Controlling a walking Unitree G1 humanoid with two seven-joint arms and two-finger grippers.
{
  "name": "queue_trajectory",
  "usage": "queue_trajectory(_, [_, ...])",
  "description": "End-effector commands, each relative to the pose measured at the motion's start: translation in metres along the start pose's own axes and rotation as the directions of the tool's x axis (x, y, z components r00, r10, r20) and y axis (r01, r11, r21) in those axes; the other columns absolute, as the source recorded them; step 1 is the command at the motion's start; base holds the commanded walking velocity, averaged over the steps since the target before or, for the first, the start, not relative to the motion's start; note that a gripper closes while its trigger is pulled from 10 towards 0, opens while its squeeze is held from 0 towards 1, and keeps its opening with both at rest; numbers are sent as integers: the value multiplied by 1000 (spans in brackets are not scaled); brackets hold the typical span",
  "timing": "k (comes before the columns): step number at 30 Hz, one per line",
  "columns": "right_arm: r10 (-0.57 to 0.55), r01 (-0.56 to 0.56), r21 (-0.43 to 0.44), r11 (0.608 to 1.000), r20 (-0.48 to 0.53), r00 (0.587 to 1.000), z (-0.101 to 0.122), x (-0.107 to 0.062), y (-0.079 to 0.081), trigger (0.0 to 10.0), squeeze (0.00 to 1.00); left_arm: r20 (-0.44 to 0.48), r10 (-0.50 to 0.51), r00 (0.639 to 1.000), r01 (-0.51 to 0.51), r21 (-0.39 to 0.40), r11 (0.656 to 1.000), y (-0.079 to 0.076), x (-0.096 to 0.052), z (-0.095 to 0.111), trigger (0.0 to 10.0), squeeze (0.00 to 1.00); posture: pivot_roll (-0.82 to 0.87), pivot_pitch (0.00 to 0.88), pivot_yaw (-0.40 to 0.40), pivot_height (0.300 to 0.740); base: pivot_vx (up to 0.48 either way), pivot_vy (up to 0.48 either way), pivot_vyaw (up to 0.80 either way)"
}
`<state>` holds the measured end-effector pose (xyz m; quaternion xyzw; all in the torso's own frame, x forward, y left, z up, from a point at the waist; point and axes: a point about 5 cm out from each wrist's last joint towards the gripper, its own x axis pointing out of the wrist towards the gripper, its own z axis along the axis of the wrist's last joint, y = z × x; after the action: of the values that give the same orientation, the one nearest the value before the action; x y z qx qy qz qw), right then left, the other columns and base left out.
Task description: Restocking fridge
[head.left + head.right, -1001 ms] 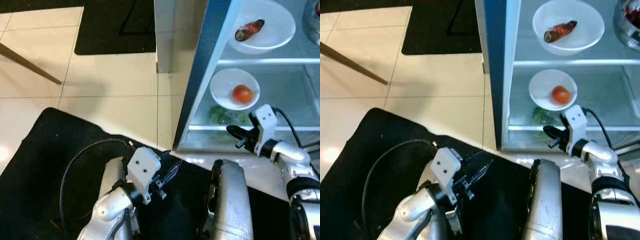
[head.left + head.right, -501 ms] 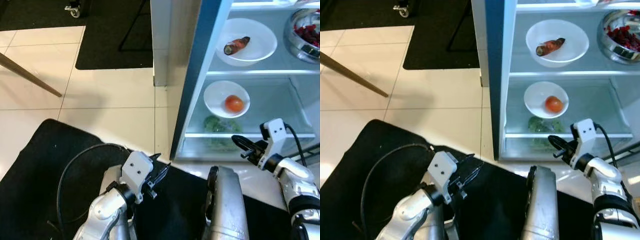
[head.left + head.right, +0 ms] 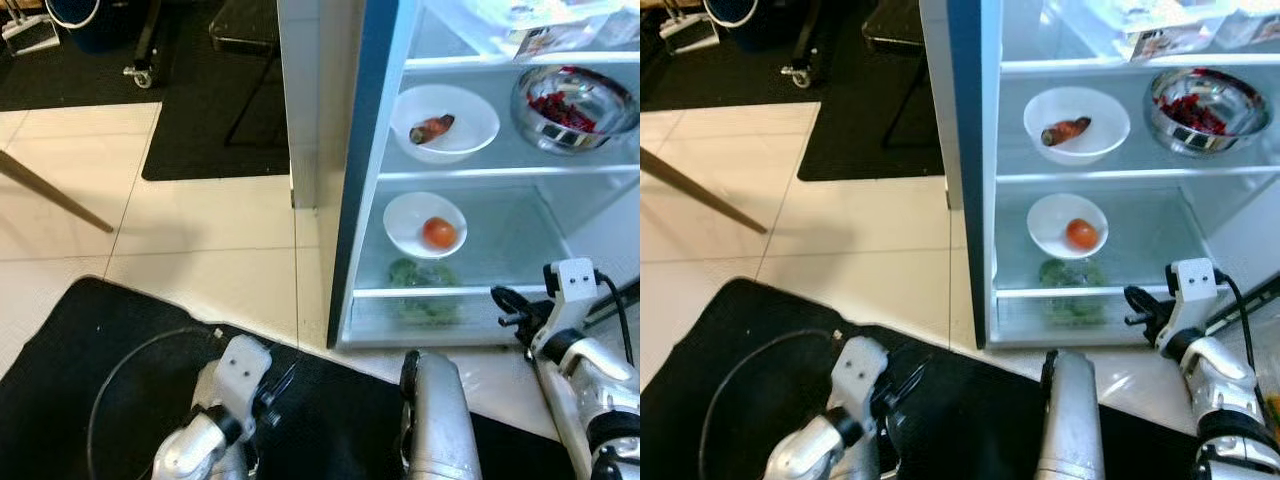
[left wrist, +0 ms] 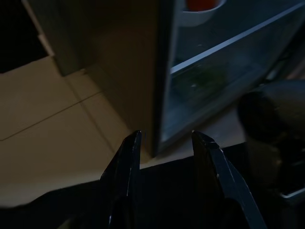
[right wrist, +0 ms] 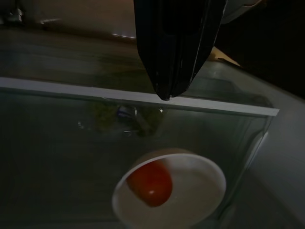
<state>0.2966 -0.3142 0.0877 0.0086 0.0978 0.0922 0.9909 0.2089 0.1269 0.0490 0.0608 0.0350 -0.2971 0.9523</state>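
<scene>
Cream floor tiles (image 3: pixel 200 220) and a black mat (image 3: pixel 90 370) lie before the open fridge (image 3: pixel 970 150), whose glass shelves stand lit on the robot's right. Low on the left, the left gripper (image 4: pixel 164 138) hangs over the mat near the fridge's bottom corner; its two black fingers (image 4: pixel 125 162) are held a moderate way apart with nothing between them, touching nothing. The right gripper (image 3: pixel 1137 305) is raised in front of the lowest shelf edge, just outside the fridge; in its wrist view its fingers (image 5: pixel 174 52) lie pressed together into one dark wedge, gripping nothing and clear of the glass. On the lower shelf sits a small white bowl (image 3: pixel 1052 235) with a red tomato (image 3: pixel 1081 234) in it, the fruit round and glossy, resting toward one side of the bowl. Below that shelf, in the clear drawer (image 3: pixel 1020 315), some leafy greens (image 3: pixel 1072 278) show through the front. One shelf up, a larger white bowl (image 3: pixel 1102 110) carries a reddish-brown, elongated piece of food (image 3: pixel 1065 131), and beside it a steel bowl (image 3: pixel 1160 125) is filled with dark red bits. On the top shelf are packets (image 3: pixel 1160 40) too blurred to tell apart.
</scene>
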Motion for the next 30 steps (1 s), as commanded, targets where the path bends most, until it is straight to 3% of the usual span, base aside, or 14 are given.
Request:
queue_trajectory(1, [-39, 41, 51, 998, -41, 998, -16, -5, 0, 10000, 0, -58, 38, 998, -38, 1, 999, 6, -11, -16, 10000, 0, 28, 129, 36, 457, 0, 0, 0])
queue_trajectory(9, [-122, 132, 116, 984, -85, 989, -42, -20, -3, 10000, 0, -156, 203, 967, -212, -39, 977, 29, -26, -51, 10000, 0, 13, 48, 17, 457, 0, 0, 0])
queue_trajectory(18, [-203, 223, 125, 967, -154, 967, -58, -36, -12, 10000, 0, -229, 289, 929, -310, -59, 949, 42, -35, -70, 10000, 0, -10, 14, 12, 457, 0, 0, 0])
queue_trajectory(23, [-214, 247, 138, 959, -221, 952, -77, -44, -7, 10000, 0, -272, 382, 883, -414, -70, 908, 56, -44, -82, 10000, 0, -14, 0, 6, 457, 0, 0, 0])
queue_trajectory(30, [-216, 262, 157, 952, -260, 941, -89, -48, -1, 10000, 0, -319, 421, 849, -465, -71, 883, 63, -53, -90, 10000, 0, -17, 0, 6, 457, 0, 0, 0])
